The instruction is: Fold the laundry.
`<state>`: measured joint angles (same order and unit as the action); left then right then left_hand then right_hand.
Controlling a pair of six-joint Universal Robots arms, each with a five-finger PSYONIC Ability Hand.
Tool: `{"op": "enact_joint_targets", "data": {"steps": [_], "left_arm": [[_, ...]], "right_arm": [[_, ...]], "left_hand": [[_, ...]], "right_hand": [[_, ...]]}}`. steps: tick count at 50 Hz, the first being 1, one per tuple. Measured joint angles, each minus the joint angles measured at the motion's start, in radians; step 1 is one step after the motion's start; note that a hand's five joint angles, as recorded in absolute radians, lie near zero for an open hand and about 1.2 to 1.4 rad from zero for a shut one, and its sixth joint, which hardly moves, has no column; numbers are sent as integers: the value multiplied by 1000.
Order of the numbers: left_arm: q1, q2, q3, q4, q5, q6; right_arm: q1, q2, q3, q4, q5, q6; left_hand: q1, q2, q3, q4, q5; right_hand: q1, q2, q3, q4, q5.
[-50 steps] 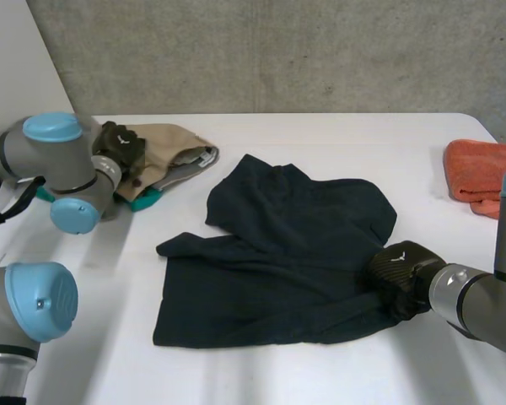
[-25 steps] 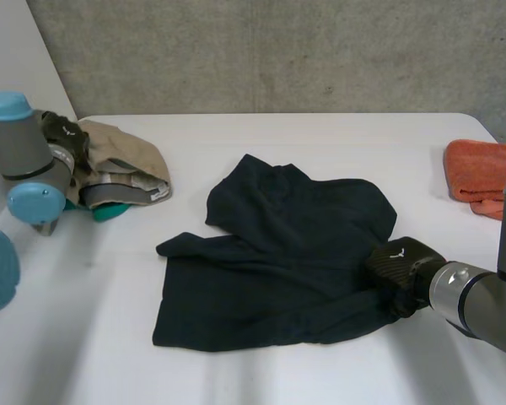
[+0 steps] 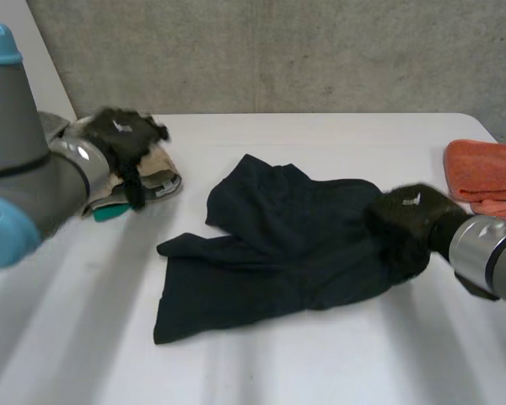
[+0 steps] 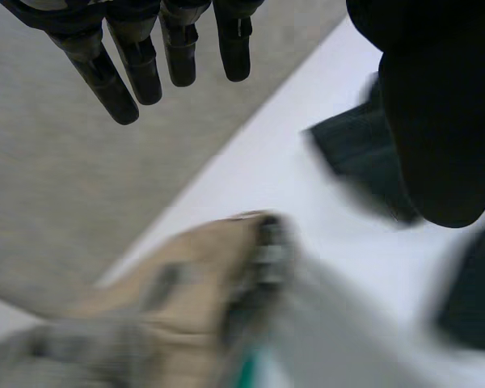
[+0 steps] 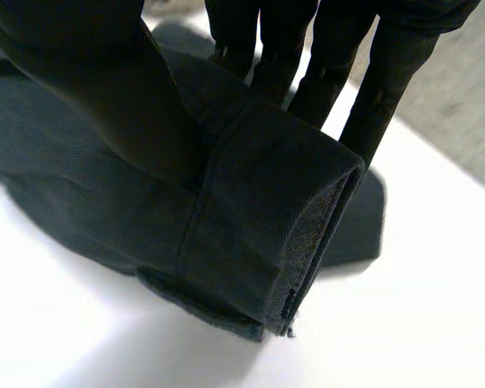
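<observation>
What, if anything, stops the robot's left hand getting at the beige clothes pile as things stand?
Probably nothing, so yes: the left hand hangs open over the beige clothes pile, holding nothing, and nothing lies between them. The dark garment lies apart from it.

You can see the right hand (image 5: pixel 89 89) pinching a hemmed, doubled-over edge of the dark garment (image 5: pixel 259 218) between its thumb and straight fingers (image 5: pixel 388 73), the stitched fold bulging out past the fingertips while the rest of the cloth lies on the white table (image 5: pixel 404 323).
</observation>
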<state>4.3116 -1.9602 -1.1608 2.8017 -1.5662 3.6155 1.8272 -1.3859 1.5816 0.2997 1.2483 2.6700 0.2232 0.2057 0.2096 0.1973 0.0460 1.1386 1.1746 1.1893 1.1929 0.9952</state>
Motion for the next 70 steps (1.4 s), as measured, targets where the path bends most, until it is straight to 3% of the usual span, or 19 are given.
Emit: {"op": "enact_joint_targets", "data": {"steps": [6, 13, 22, 24, 26, 27, 32, 36, 45, 50, 55, 60, 64, 70], "left_arm": [[-116, 127, -228, -32, -8, -153], [-226, 149, -399, 28, -53, -197], [-216, -14, -390, 211, -218, -146], [-210, -51, -377, 246, -246, -126], [-205, -81, -364, 277, -267, -107], [-202, -97, -356, 296, -279, -94], [-196, -89, -349, 323, -294, -72], [-197, 23, -356, 311, -281, -58], [-133, 493, -217, 222, -171, -5], [-99, 574, -39, 110, -135, -8], [-78, 502, 113, 17, -122, -25], [-65, 322, 245, -33, -108, -41], [-64, 178, 323, -24, -92, -47], [-72, -83, 512, 40, -86, -55]], "right_arm": [[19, -52, -83, 0, 6, 133], [38, -44, -166, 4, 41, 233], [45, -37, -173, 13, 62, 239], [44, -38, -164, 14, 62, 235], [43, -40, -158, 14, 61, 233], [40, -41, -154, 15, 60, 231], [26, -43, -149, 18, 52, 216], [0, -51, -155, 40, 26, 162], [-67, -118, -304, 112, -46, -8], [-103, -121, -469, 94, -37, -1], [-112, -77, -583, 55, -33, 18], [-64, 30, -661, -20, -26, 23], [-25, 108, -679, -82, -11, 18], [52, 268, -723, -220, 87, -15]], "left_hand": [[0, 0, 0, 0, 0], [-3, 0, 0, 0, 0], [16, 37, 34, 39, 24], [471, 428, 421, 440, 414], [471, 428, 421, 440, 414], [947, 914, 903, 923, 890], [948, 986, 973, 994, 931], [948, 987, 973, 995, 931], [948, 987, 973, 996, 931], [948, 990, 976, 996, 931], [948, 991, 979, 997, 955], [948, 991, 979, 997, 955], [948, 991, 979, 997, 955], [943, 981, 970, 990, 950]], "right_hand": [[0, 0, 0, 0, 0], [0, 0, 0, 0, 0], [0, 0, 0, 0, 0], [0, 0, 0, 0, 0], [0, 0, 0, 0, 0], [0, 0, 0, 0, 0], [0, 0, 0, 0, 0], [0, 0, 0, 0, 0], [0, 0, 0, 0, 0], [0, 0, 0, 0, 0], [0, 0, 0, 0, 2], [0, 0, 0, 0, 10], [0, 0, 0, 0, 10], [0, 0, 0, 0, 10]]}}
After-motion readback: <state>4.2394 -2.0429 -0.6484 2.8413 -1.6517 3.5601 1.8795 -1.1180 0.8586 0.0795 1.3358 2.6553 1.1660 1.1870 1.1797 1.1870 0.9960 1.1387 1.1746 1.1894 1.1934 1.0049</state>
